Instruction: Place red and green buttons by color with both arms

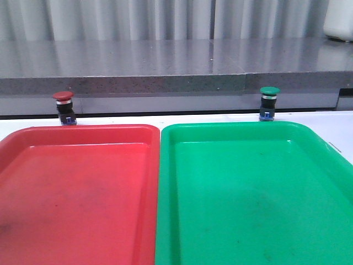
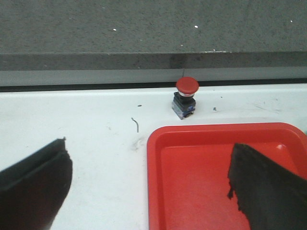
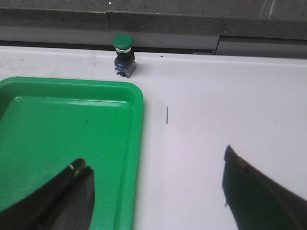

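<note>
buttons stand upright on the white worktop (image 1: 331, 124), each just beyond the far rim of the tray that matches its cap. red button (image 1: 64, 107) sits past the far left corner of the red tray (image 1: 77, 193); green button (image 1: 269, 102) sits past the far edge of the green tray (image 1: 253, 199), toward its right side. both trays look bare inside, so neither button is placed yet.

each button is a hard little stack: domed mushroom cap, silver collar, black body, blue clip at the base. they are likely light and rigid, not fragile, but top-heavy on a small footprint, so a sideways nudge could tip one over. the rounded cap looks smooth and would probably slip; the squarer black body below the collar seems the better place to pinch, flat faces against the pads.

left gripper (image 2: 148, 187) is spread wide and holds nothing, one finger over the worktop and the other over the red tray's corner, well short of the red button. right gripper (image 3: 158, 191) is likewise spread and bare, straddling the green tray's edge, well short of the green button.
</note>
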